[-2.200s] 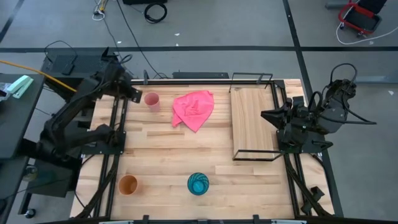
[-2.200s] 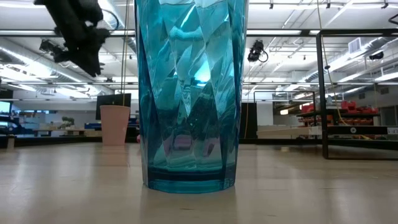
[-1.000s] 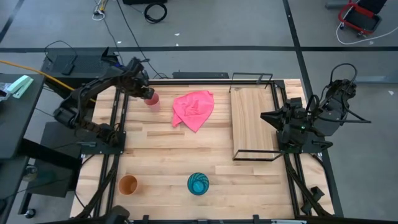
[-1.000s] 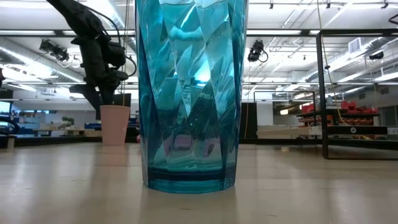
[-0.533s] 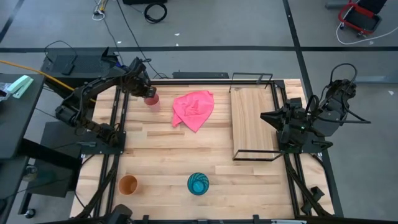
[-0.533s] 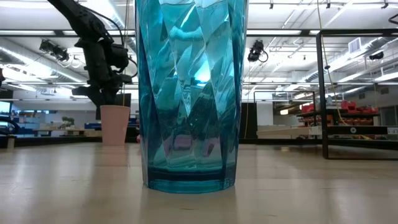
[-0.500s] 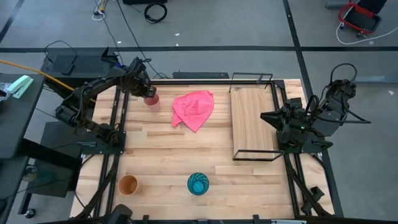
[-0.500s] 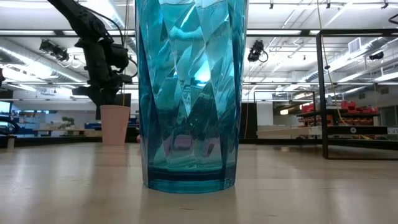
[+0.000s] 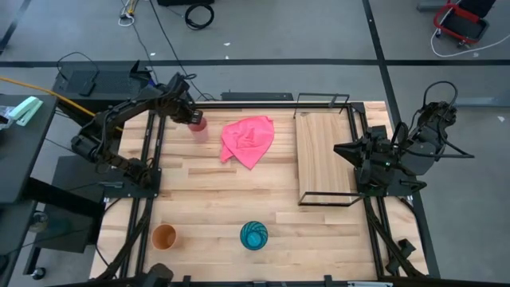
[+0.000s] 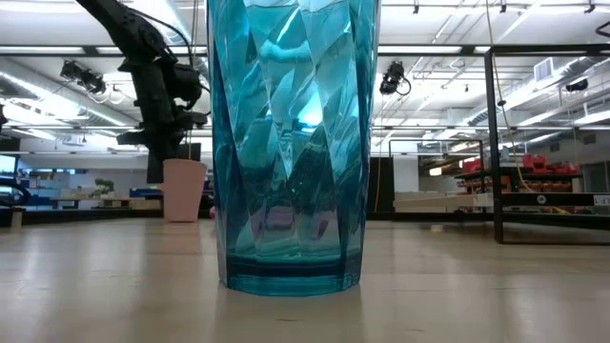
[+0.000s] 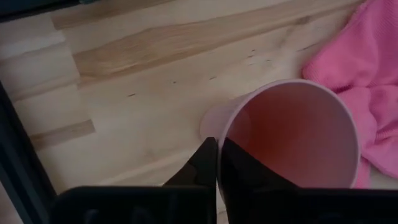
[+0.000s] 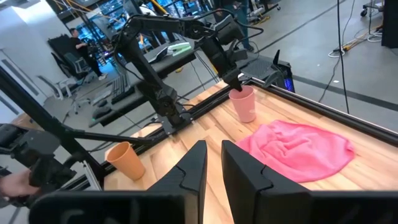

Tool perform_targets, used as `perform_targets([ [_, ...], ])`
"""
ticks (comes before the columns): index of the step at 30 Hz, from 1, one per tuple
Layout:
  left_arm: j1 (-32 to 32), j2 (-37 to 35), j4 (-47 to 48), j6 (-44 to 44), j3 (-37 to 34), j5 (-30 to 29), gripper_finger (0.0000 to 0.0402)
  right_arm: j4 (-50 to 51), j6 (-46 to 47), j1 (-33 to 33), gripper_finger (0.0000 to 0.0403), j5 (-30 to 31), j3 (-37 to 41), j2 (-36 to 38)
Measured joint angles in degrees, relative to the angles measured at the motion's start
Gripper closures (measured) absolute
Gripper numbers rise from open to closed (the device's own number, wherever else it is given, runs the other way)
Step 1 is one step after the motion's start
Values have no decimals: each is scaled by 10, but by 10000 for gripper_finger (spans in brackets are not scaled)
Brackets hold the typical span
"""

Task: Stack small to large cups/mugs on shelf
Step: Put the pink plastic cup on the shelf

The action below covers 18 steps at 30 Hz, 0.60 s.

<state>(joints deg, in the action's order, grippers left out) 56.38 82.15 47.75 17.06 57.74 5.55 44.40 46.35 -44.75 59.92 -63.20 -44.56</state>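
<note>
The small pink cup [image 9: 197,123] stands at the table's far left, with my left gripper [image 9: 190,118] shut on its rim. The orange cup [image 9: 164,236] and the teal-blue cup [image 9: 254,235] stand upright near the front edge. The teal one fills the low view [image 10: 291,143]. The shelf [image 9: 323,155], a light board in a black wire frame, lies at the right. My right gripper [image 9: 339,149] hovers at the shelf's right side, holding nothing, with a narrow gap between its fingers [image 12: 213,155]. My left gripper pinches the pink cup's wall at the rim [image 11: 221,134], on the side toward the table's left edge. One finger is inside the cup and one outside. The fingers [image 10: 155,162] come from above, pointing down. In the low view the cup [image 10: 184,191] is upright, its base at table level.
A crumpled pink cloth [image 9: 249,139] lies at the far middle, between the pink cup and the shelf. Black rails run along the table's left [image 9: 151,159] and right [image 9: 366,183] sides. Bare wood lies between the cloth and the front cups.
My left gripper has shut on the pink cup's rim after standing open over it. The cup has shifted a little toward the table's right and stays upright. My right arm has kept still.
</note>
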Motion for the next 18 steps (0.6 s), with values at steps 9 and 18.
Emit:
perform_targets([
  [9,-77,0,82,-1,169,1,392,2,5,0,346,0,0,0],
  [18,-188,0,158,10,371,-41,392,1,6,0,346,0,0,0],
])
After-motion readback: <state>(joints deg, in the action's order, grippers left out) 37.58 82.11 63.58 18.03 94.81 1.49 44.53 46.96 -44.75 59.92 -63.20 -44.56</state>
